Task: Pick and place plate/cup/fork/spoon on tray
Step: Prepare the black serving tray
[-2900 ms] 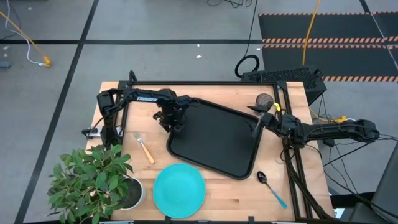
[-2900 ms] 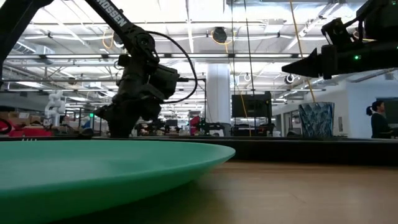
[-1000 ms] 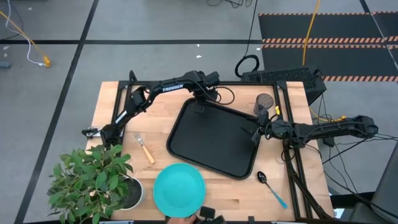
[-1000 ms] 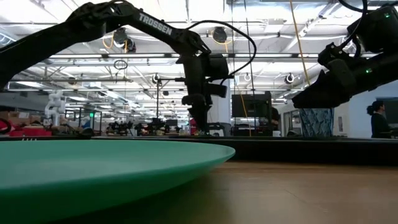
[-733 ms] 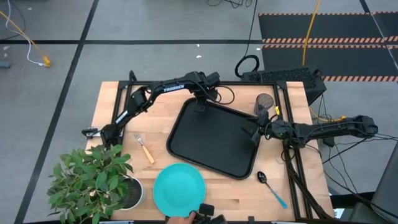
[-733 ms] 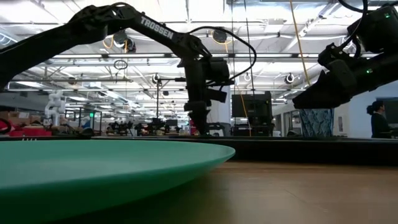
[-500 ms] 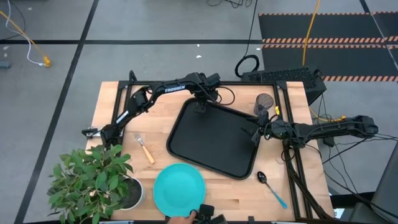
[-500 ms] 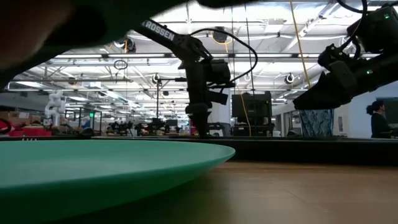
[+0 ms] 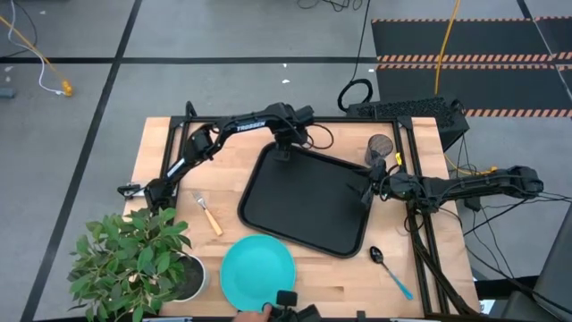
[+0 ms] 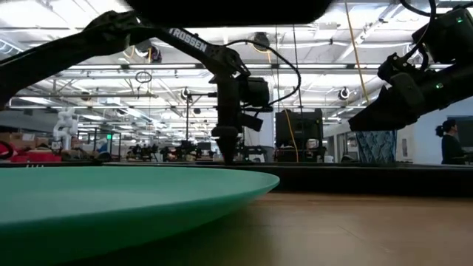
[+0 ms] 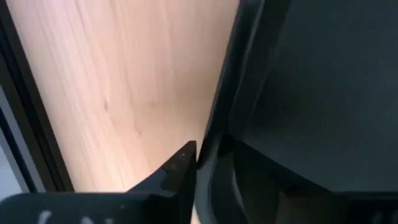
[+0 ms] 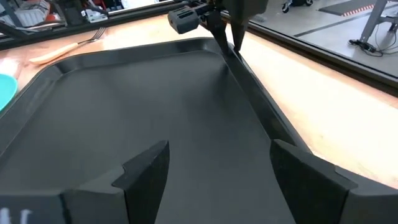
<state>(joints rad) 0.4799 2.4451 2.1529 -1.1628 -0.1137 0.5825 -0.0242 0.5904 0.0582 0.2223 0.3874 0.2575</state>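
Observation:
The black tray [image 9: 308, 201] lies slantwise in the middle of the table. My left gripper [image 9: 284, 154] is at the tray's far rim and shut on it; the right wrist view shows it there too [image 12: 227, 31]. My right gripper [image 9: 368, 190] is open at the tray's right rim, its fingers spread above the tray floor [image 12: 224, 168]; whether it touches the tray I cannot tell. The turquoise plate [image 9: 257, 273] lies near the near edge. The orange-handled fork [image 9: 208, 215] lies left of the tray, the blue-handled spoon [image 9: 391, 271] right of it, and the dark cup [image 9: 380, 145] stands at the far right. My left gripper pinches the tray's far rim [image 11: 217, 124] near its far-left corner, with one finger [image 11: 180, 168] outside the rim and the other inside. The fingers come from above, pointing down, across the rim. The tray lies flat on the table.
A leafy plant in a white pot [image 9: 134, 259] stands at the near left corner. A hand with a dark object [image 9: 284, 306] shows at the table's near edge, close to the plate. A black metal frame [image 9: 268, 119] runs round the tabletop.
My left gripper has moved toward the table's right and far side, to the tray's far rim. The hand with the dark object has come farther in at the near edge.

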